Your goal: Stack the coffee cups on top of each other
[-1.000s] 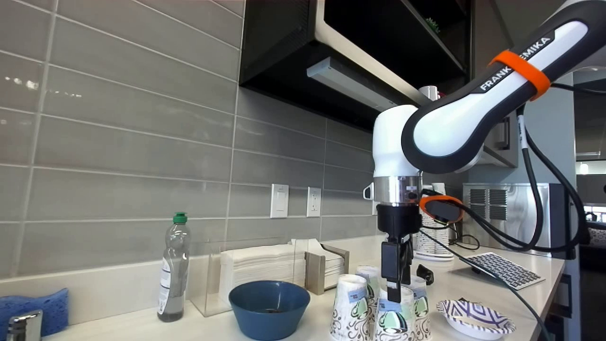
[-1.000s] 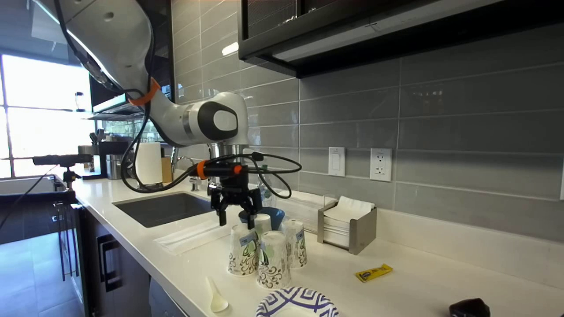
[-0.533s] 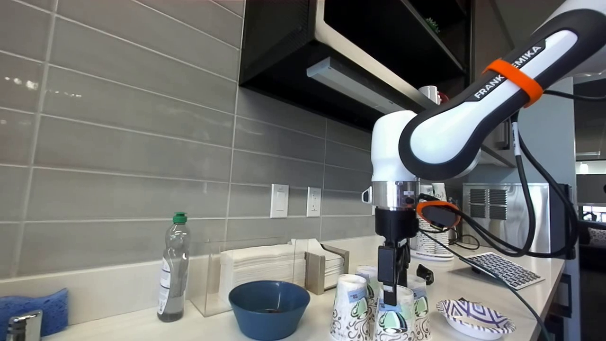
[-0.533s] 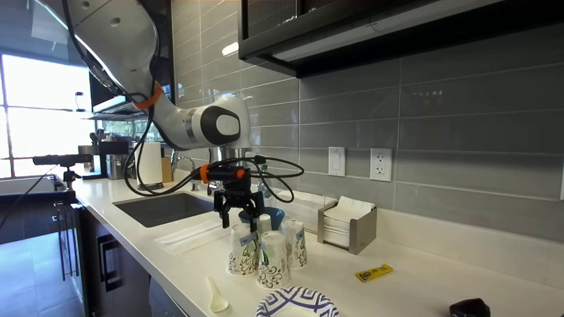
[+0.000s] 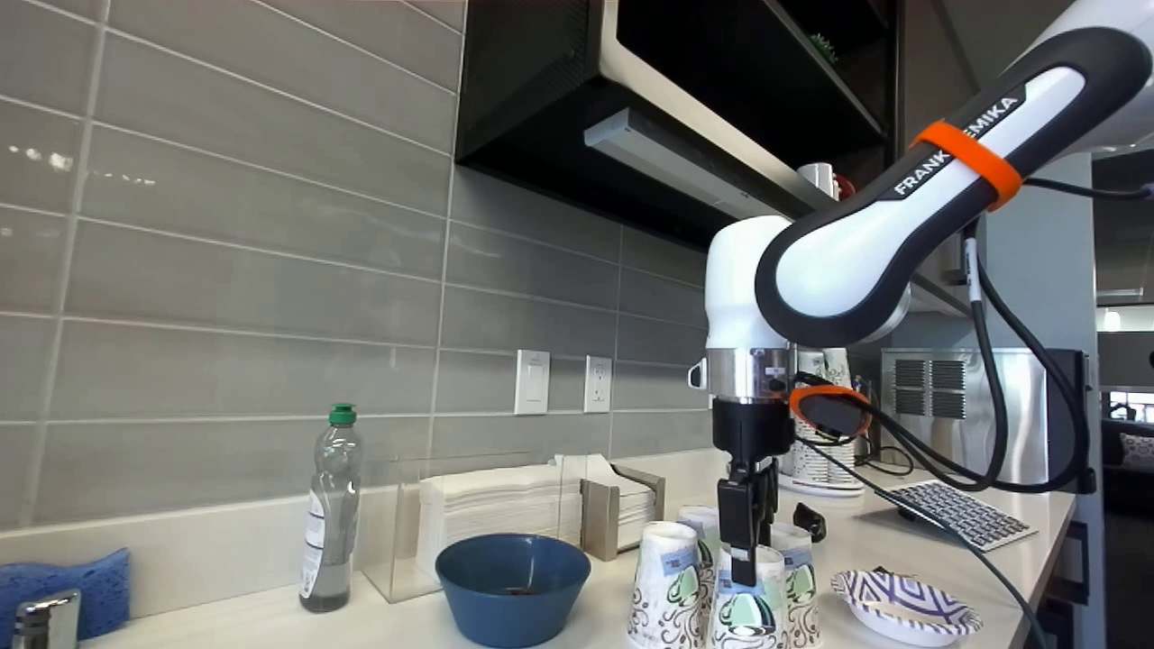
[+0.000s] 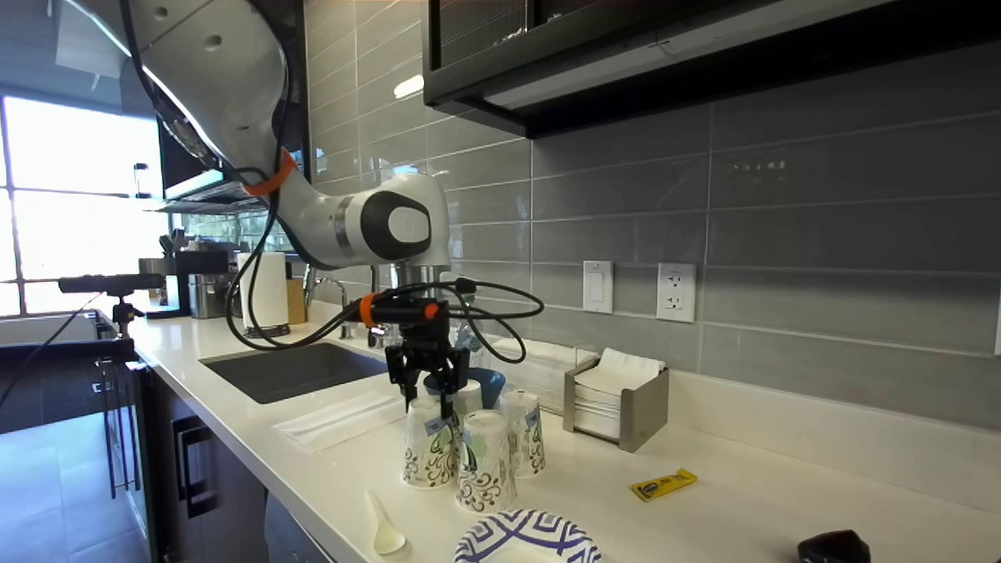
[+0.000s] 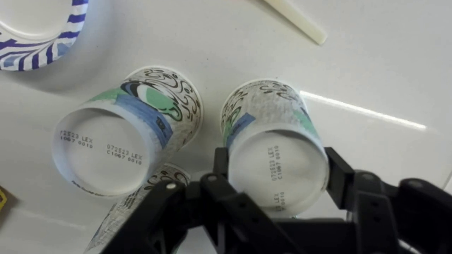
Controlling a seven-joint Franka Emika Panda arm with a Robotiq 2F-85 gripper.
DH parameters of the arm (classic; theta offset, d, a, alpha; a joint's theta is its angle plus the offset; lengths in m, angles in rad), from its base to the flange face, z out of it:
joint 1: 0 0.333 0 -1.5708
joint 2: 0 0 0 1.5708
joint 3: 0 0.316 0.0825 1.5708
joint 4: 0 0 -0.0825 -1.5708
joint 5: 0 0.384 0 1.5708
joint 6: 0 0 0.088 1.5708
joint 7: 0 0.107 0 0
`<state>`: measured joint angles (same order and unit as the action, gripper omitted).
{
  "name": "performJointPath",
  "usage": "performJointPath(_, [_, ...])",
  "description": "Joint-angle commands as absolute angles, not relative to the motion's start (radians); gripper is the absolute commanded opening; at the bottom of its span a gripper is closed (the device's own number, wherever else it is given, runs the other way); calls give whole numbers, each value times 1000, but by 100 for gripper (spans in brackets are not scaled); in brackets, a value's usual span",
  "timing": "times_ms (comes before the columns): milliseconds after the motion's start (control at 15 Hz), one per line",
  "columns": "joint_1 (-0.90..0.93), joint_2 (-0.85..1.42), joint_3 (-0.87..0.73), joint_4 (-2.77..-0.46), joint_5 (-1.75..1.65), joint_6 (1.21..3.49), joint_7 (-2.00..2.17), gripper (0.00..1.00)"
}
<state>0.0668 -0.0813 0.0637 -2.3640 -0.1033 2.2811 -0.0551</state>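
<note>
Several white paper coffee cups with green and dark swirl prints stand upside down in a tight group on the counter. My gripper (image 7: 279,169) is shut on one cup (image 7: 268,102), its fingers (image 7: 339,176) pressing both sides near the upturned base. In both exterior views the gripper (image 5: 754,559) (image 6: 428,403) points down over this cup (image 5: 746,617) (image 6: 426,457), which stands upside down on the counter. Around it stand a cup to the left (image 5: 665,590), one to the right (image 5: 802,590) and one behind (image 5: 703,523). Gripper links partly cover another cup (image 7: 130,208) in the wrist view.
A blue bowl (image 5: 512,595) and a clear green-capped bottle (image 5: 330,523) stand left of the cups. The blue-patterned dish (image 5: 904,606) lies right of them. Nearby are a napkin holder (image 6: 647,407), a white spoon (image 6: 383,528), a yellow packet (image 6: 663,485) and a sink (image 6: 289,371).
My gripper has come down onto the cup and its fingers have closed from wide apart to its sides. The held cup has shifted very slightly; the other cups look unmoved.
</note>
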Motion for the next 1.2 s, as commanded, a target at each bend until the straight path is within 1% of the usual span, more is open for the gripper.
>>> performJointPath(0, [67, -92, 67, -2347, -111, 2256, -50, 41])
performJointPath(400, [83, -187, 93, -2306, -138, 2082, -26, 41])
performJointPath(667, [77, -266, 112, -2254, -217, 1956, 7, 41])
performJointPath(800, [67, -295, 111, -2229, -265, 1931, 11, 41])
performJointPath(1133, [31, -305, 81, -2197, -324, 1956, 1, 41])
